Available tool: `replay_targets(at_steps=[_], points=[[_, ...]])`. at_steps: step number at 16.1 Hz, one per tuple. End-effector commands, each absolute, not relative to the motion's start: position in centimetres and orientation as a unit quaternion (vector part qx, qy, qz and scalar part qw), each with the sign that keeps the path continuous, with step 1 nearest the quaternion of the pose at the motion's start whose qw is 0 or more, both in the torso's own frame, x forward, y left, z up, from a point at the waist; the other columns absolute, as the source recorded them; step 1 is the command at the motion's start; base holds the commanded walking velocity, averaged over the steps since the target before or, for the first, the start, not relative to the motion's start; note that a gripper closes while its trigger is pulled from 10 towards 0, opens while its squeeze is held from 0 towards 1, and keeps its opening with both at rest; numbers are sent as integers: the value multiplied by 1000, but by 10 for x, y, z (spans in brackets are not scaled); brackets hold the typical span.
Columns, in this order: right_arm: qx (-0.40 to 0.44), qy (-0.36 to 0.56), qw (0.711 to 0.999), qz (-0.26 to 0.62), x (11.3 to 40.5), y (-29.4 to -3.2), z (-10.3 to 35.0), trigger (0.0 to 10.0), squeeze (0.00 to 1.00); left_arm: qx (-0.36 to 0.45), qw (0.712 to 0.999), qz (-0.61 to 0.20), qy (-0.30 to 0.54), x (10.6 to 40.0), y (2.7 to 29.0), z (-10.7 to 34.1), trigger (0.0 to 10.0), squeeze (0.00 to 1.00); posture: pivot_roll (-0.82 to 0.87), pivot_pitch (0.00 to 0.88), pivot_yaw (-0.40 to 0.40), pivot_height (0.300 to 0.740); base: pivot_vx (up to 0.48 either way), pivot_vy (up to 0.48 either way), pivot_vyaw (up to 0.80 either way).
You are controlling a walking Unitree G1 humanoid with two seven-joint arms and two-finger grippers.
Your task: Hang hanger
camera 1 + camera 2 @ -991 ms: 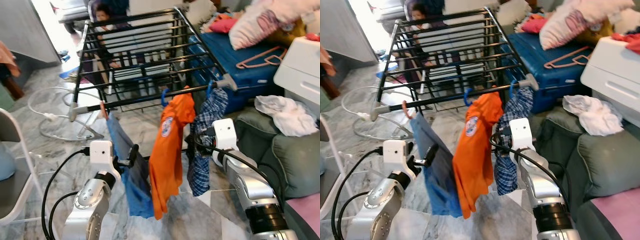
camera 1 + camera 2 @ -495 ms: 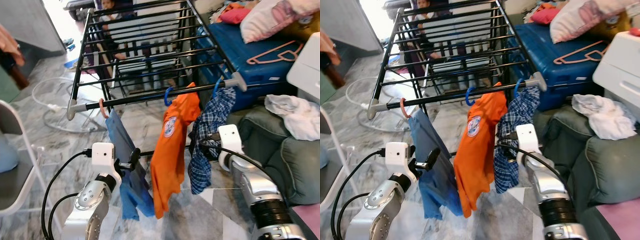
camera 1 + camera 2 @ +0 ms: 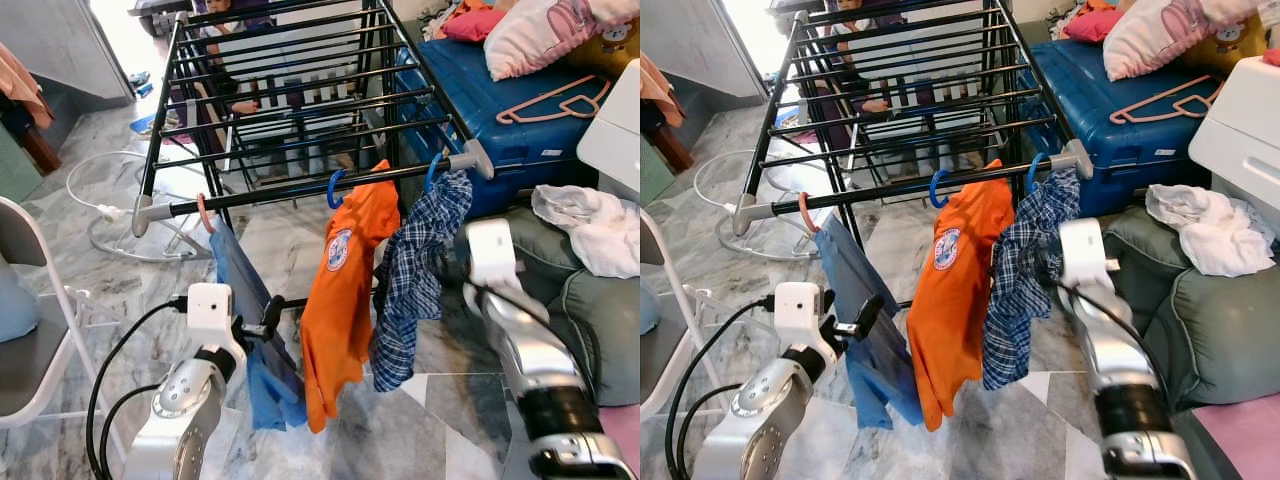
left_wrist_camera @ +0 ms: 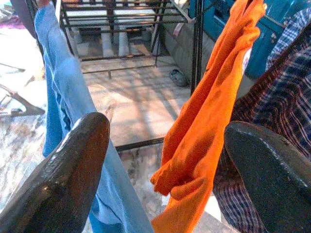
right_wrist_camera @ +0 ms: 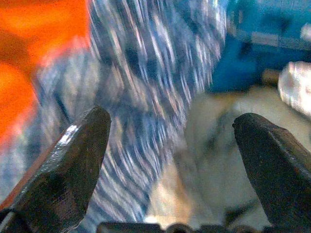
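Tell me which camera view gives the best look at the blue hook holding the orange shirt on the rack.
The right eye view: the blue hook shows sharply, looped over the rack's front bar above the orange shirt. The left eye view shows the same. The left wrist view catches the shirt's lower part; the right wrist view, an orange blur.

The right pincer (image 5: 170, 141) has let go of the checked shirt (image 3: 415, 270) and pulled back, fingers wide.

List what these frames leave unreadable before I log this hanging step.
- Right tool: right wrist view is motion-blurred; contact with the plaid shirt is unclear.
- Hangers' shoulders: covered by the orange shirt, plaid shirt and blue garment; just hooks show on the rack bar.
- Orange shirt's logo: too small.
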State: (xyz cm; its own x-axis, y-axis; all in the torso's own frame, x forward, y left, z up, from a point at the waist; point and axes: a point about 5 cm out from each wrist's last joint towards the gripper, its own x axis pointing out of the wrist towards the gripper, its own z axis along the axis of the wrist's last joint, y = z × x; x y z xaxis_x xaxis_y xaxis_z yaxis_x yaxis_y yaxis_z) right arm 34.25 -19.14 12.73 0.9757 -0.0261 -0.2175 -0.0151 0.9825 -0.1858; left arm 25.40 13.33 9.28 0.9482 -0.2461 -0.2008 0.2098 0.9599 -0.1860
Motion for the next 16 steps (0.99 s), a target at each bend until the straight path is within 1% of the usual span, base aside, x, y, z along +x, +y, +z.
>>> replay_targets(at_steps=[1,2,5,9,11,13,14,16], points=[[-76,79,994,12,345,-183,138,10000,0,-77,985,-109,108,255,138,95,10000,0,-106,71,125,740,0,0,0],[-62,67,995,29,345,-175,141,10000,0,-77,986,-106,106,255,139,96,10000,0,-105,69,124,740,0,0,0],[-46,75,993,79,343,-154,135,10000,0,-77,986,-105,107,255,139,96,10000,0,-99,65,122,740,0,0,0],[-69,121,986,90,337,-149,113,10000,0,-76,985,-108,110,256,137,96,10000,0,-98,65,123,740,0,0,0],[-85,156,980,86,333,-152,102,10000,0,-76,985,-108,110,257,138,97,10000,0,-99,65,125,740,0,0,0],[-97,179,977,68,331,-163,94,10000,0,-77,985,-109,112,257,138,97,10000,0,-100,66,127,740,0,0,0],[-109,191,974,44,330,-175,91,10000,0,-77,984,-111,113,256,137,96,10000,0,-103,65,128,740,0,0,0],[-118,189,975,17,332,-190,94,10000,0,-78,984,-113,114,257,136,96,10000,0,-104,65,129,740,0,0,0]])
